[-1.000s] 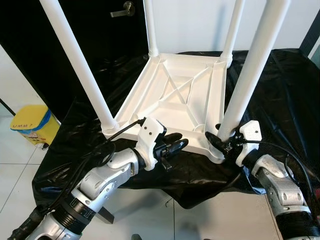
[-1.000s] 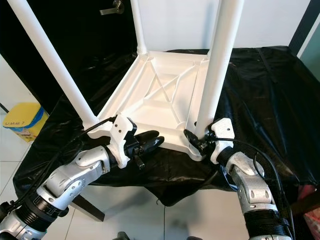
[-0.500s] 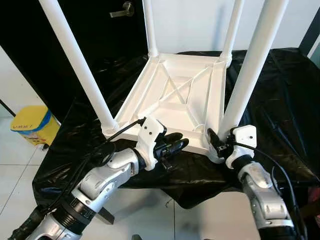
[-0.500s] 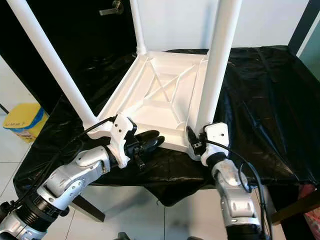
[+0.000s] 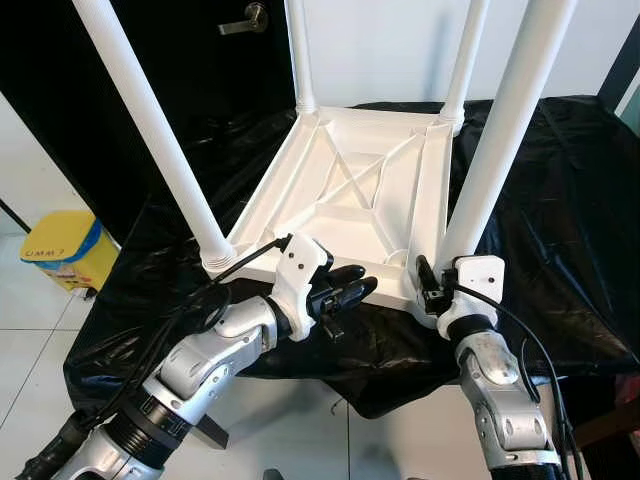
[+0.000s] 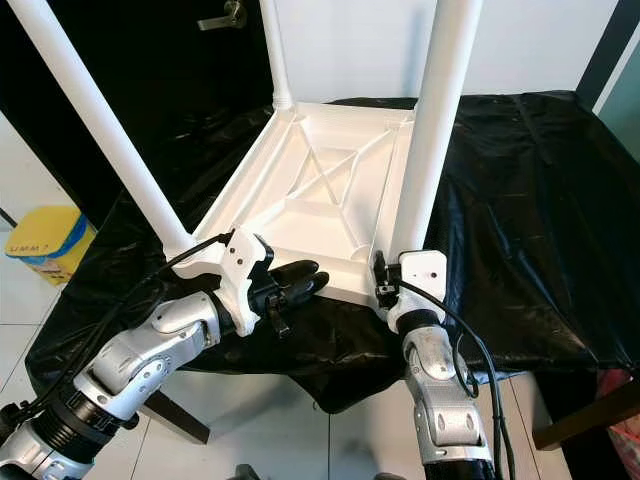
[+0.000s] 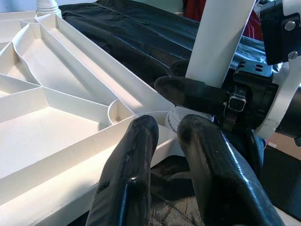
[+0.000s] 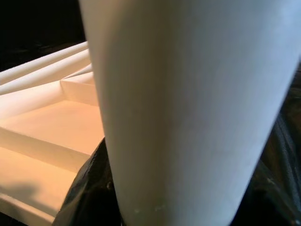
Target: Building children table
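The upturned table (image 5: 350, 190) and its legs are plain white, the sheet (image 5: 560, 220) glossy black, the bin (image 5: 62, 250) yellow.
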Robot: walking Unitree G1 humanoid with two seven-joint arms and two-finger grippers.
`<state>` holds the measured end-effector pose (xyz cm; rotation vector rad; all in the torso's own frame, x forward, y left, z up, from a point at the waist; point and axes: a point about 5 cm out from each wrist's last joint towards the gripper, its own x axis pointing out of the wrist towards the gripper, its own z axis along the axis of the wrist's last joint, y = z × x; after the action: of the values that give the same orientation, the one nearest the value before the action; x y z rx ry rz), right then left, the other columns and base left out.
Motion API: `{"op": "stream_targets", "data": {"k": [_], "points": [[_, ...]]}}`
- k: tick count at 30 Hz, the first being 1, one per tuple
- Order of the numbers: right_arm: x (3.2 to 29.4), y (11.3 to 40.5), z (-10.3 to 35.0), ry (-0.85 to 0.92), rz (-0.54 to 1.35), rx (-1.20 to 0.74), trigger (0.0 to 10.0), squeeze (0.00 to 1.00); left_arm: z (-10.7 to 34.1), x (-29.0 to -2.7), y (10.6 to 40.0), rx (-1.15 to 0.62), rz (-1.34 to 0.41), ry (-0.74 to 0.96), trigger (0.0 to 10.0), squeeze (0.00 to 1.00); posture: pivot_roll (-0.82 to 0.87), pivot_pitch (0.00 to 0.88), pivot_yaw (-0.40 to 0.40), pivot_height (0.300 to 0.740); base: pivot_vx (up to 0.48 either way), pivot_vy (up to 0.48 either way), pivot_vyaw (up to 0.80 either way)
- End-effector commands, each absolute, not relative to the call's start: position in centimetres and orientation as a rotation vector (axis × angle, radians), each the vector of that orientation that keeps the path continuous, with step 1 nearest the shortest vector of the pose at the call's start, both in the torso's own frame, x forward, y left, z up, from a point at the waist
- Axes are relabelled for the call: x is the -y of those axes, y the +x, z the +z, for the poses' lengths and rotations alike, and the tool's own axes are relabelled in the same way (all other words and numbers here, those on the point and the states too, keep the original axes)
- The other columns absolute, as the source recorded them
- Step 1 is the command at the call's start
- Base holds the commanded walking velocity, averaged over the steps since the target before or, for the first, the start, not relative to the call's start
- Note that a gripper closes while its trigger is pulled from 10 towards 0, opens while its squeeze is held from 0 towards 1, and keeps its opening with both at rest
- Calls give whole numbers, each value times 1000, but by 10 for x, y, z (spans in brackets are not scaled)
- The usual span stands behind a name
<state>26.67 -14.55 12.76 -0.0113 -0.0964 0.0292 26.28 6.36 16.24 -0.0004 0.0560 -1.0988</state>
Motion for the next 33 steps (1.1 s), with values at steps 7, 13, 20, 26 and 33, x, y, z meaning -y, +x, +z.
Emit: {"op": "stream_targets", "data": {"k": [7, 13, 20, 26, 33], "points": [[153, 267, 133, -5, 70, 110, 10000, 1000, 167, -60, 250, -44, -1368, 12, 10000, 0, -160, 15, 40, 740, 0, 0, 0], [160, 270, 138, -22, 204, 127, 10000, 1000, 166, -60, 250, -45, -1366, 8, 10000, 0, -163, 16, 46, 740, 0, 0, 0], [171, 275, 139, -71, 395, 95, 10000, 0, 168, -61, 252, -44, -1362, 13, 10000, 0, -161, 9, 50, 740, 0, 0, 0], [181, 285, 138, -141, 605, 43, 10000, 0, 171, -63, 257, -34, -1351, 27, 10000, 0, -149, 0, 57, 740, 0, 0, 0], [183, 297, 139, -159, 723, -6, 10000, 0, 171, -65, 258, -33, -1350, 33, 10000, 0, -143, 0, 65, 740, 0, 0, 0]]}}
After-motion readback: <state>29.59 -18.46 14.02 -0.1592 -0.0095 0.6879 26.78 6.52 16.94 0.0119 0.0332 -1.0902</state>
